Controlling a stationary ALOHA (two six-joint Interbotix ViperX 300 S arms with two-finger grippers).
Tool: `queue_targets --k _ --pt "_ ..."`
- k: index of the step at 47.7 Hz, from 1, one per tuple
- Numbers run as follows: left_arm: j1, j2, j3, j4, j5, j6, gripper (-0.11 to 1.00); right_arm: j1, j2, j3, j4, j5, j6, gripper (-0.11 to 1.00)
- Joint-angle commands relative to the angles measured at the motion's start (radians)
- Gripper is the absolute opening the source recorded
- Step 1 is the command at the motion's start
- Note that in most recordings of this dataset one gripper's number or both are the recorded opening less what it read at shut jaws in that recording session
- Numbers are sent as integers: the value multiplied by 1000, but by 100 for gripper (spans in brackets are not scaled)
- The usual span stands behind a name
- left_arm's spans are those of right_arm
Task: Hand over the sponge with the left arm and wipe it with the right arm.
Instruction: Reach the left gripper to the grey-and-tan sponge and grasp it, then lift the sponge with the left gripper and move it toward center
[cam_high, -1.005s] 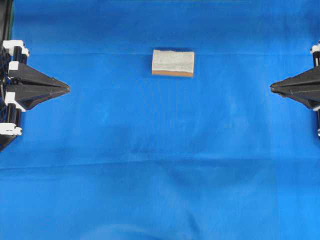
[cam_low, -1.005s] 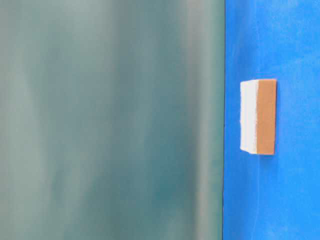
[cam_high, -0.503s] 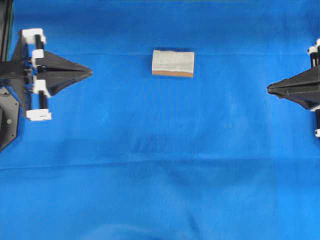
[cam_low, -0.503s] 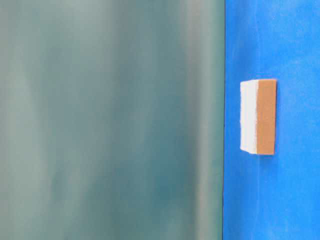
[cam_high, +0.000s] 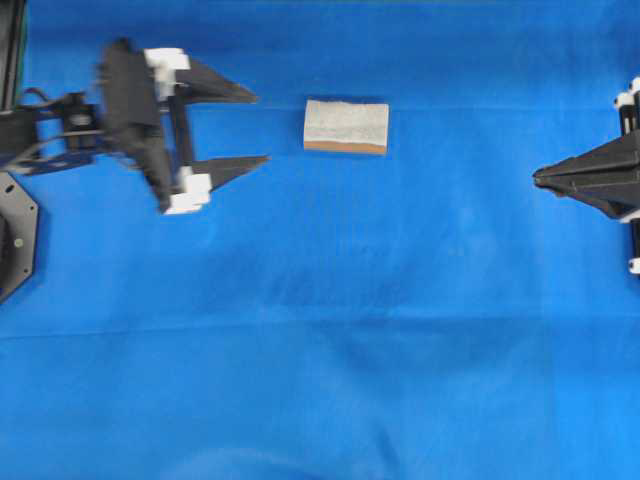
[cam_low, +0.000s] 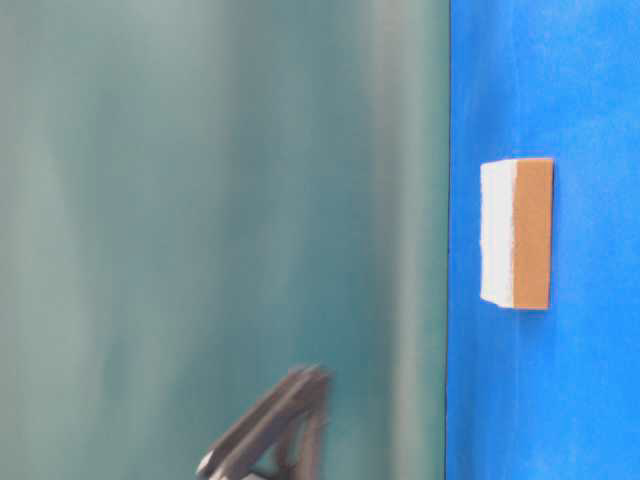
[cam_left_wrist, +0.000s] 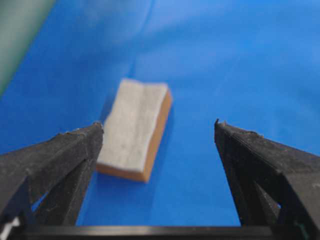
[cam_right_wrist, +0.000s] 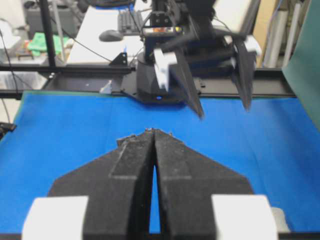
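On the blue cloth (cam_high: 330, 330) the sponge (cam_high: 346, 127) lies flat, grey side up, nothing touching it. Well above the table and still short of the sponge, the left gripper (cam_high: 258, 127) has its fingers spread wide, pointing at it. Well away from the sponge, the right gripper (cam_high: 538, 177) sits pinched closed on nothing.

Bare blue cloth (cam_high: 330, 330) lies open all around the sponge (cam_high: 346, 126), alone at upper centre.
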Motion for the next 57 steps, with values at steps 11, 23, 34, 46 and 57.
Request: queue_targets --k 11,23,34,46,57 --pt "41 290 -184 0 -9 72 94 0 18 -21 2 -9 2 0" --pt "69 426 -268 0 -2 109 94 0 29 -20 0 -5 2 0" --pt "100 532 -321 0 9 129 94 -2 32 -18 0 -5 2 0" --pt "115 551 -330 0 9 140 94 0 40 -18 0 -6 2 0" --pt "114 546 -337 -2 60 133 91 0 44 -17 0 -8 2 0"
